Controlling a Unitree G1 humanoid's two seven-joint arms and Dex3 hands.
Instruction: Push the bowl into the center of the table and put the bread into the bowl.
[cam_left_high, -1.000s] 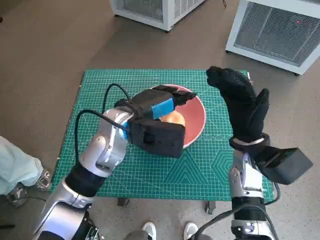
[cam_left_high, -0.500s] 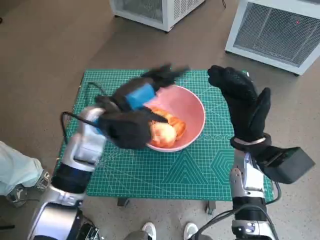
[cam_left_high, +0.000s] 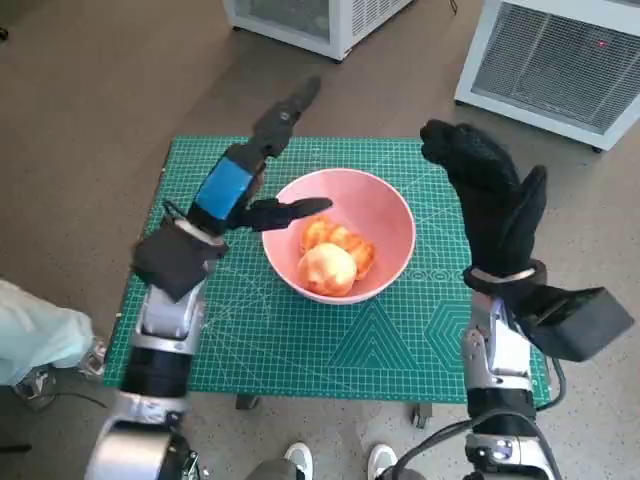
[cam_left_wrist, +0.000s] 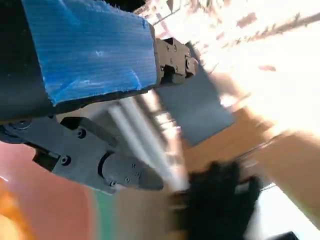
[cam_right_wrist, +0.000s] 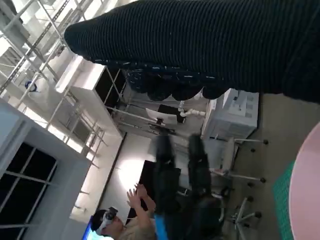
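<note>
Pale fabric, part of a person's clothing (cam_left_high: 30, 340), is seen at the far left of the head view, beside the desk. The desk is covered by a green gridded cutting mat (cam_left_high: 300, 340). Over the mat's left half, the left hand (cam_left_high: 245, 180), black with blue tape across its back, is raised and empty, its fingers (cam_left_high: 290, 110) stretched out and spread; one lower finger reaches toward the left rim of the bowl, though contact cannot be confirmed. A second ago this hand was lowered over the bowl and hid most of its contents; it has since been lifted out and swung to the left. The round pink bowl (cam_left_high: 385, 215) is found at about the middle of the mat, and the golden-brown pieces of bread (cam_left_high: 333, 260) are seen lying inside it. From this it may be judged that the bread has been released into the bowl and both parts of the task are essentially done, with only withdrawal of the arms left. To the right, the right hand (cam_left_high: 490, 200), in its black knitted glove, is held upright above the mat's right edge, apart from the bowl, fingers extended and holding nothing, much as it was earlier.
</note>
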